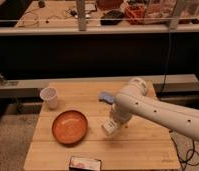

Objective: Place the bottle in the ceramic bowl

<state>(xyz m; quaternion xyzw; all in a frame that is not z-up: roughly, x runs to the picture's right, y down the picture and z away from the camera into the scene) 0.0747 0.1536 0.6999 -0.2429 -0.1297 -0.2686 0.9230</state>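
The orange-brown ceramic bowl [70,126] sits on the wooden table [143,150], left of centre. My white arm reaches in from the right, and my gripper [111,127] points down just right of the bowl, well above the table. It is shut on the small whitish bottle [109,129], which hangs at its tip, a short gap from the bowl's right rim.
A white cup [49,96] stands at the back left of the table. A blue object [105,96] lies at the back, partly behind my arm. A flat dark box with a pinkish label [85,163] lies at the front edge. A dark bench runs behind the table.
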